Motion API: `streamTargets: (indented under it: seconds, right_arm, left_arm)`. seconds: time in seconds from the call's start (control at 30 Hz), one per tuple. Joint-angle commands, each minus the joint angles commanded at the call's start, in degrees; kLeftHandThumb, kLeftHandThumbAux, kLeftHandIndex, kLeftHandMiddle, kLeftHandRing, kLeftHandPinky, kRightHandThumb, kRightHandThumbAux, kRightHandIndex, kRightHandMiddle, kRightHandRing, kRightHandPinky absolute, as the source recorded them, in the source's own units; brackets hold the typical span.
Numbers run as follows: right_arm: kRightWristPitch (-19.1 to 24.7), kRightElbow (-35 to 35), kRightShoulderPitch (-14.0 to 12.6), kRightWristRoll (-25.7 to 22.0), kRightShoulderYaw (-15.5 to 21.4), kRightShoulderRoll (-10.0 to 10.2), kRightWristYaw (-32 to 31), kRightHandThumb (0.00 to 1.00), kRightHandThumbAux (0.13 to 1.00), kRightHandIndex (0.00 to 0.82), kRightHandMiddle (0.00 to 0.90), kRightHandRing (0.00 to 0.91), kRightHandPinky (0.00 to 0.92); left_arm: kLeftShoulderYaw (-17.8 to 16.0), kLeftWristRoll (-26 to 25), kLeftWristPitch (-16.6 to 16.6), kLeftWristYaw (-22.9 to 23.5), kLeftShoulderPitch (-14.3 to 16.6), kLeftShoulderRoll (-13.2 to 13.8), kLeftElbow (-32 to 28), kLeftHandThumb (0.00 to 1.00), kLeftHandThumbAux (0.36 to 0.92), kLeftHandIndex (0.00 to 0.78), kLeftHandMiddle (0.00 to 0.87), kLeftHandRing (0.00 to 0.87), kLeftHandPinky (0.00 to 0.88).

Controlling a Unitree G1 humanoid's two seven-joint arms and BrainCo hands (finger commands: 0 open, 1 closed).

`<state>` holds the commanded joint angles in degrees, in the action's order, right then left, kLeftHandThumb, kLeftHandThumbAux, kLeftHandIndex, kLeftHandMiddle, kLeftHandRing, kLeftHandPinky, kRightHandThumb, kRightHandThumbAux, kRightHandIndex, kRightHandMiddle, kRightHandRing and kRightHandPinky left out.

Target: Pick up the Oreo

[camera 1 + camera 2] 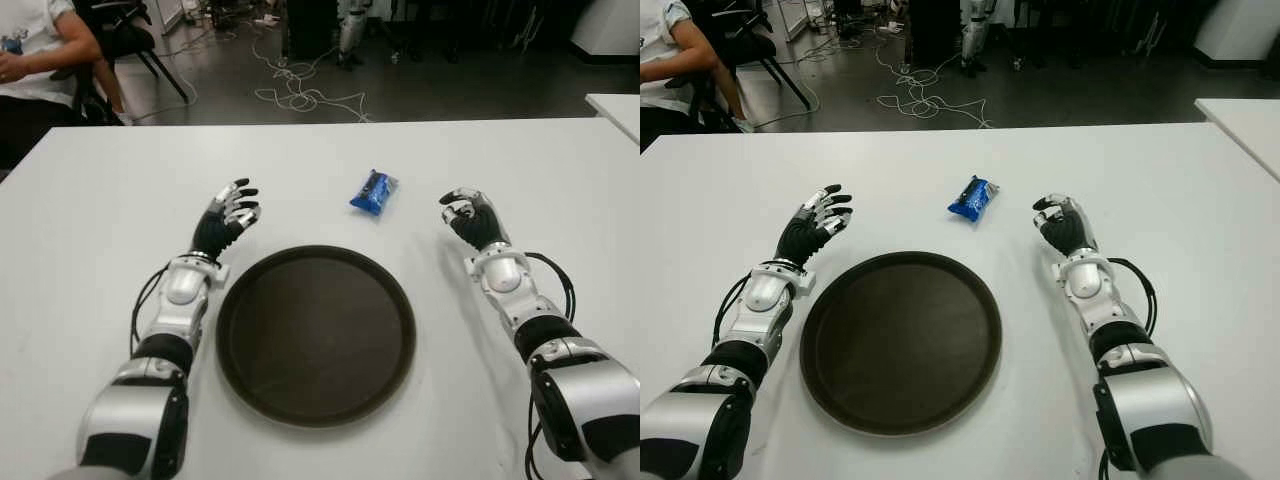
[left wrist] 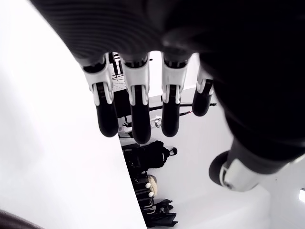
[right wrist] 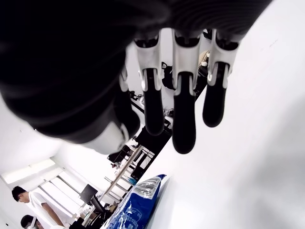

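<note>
A blue Oreo packet [image 1: 374, 192] lies on the white table [image 1: 100, 200], just beyond the far rim of a round dark tray [image 1: 315, 335] that sits between the robot's two arms. The packet is a little tilted and touches nothing else. The right hand [image 1: 468, 217] shows to the right of the packet, near it but apart, with its fingers [image 3: 183, 119] loosely extended and nothing between them; its wrist view catches the packet lying farther off. The left hand [image 1: 228, 217] shows beside the tray's left far edge, fingers [image 2: 138, 119] spread and empty too. At the far left corner of the room, a person [image 1: 40, 50] sits on a chair behind the table, and cables [image 1: 295, 95] trail over the floor.
</note>
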<state>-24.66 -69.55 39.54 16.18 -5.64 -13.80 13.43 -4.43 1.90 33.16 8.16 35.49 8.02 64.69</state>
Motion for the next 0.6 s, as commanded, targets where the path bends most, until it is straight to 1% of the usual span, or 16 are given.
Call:
streamTargets:
  seconds: [0.13, 0.27, 0.5, 0.6]
  right_arm:
    - [-0.48, -0.10, -0.04, -0.04, 0.02, -0.05, 0.01, 0.692, 0.722, 0.417, 0.485, 0.520, 0.547]
    - [-1.07, -0.43, -0.05, 0.03, -0.01, -0.10, 0.14, 0.686, 0.723, 0.416, 0.489, 0.530, 0.565]
    - [-1.46, -0.58, -0.09, 0.07, 0.01, -0.03, 0.33, 0.683, 0.724, 0.412, 0.489, 0.530, 0.546]
    - [-1.30, -0.53, -0.08, 0.01, 0.06, 0.06, 0.38, 0.683, 0.724, 0.412, 0.484, 0.527, 0.541]
  left_arm:
    - [-0.15, -0.16, 0.13, 0.26, 0.01, -0.03, 0.05, 0.024, 0.673, 0.131, 0.212, 0.213, 0.229]
    - [-0.23, -0.19, 0.26, 0.57, 0.01, 0.01, 0.10, 0.034, 0.672, 0.131, 0.205, 0.210, 0.229]
    - [-0.22, 0.02, 0.34, 0.36, 0.01, 0.06, 0.14, 0.029, 0.659, 0.133, 0.214, 0.218, 0.240]
    - [-0.21, 0.09, 0.23, 0.20, 0.02, 0.08, 0.12, 0.029, 0.664, 0.134, 0.216, 0.220, 0.242]
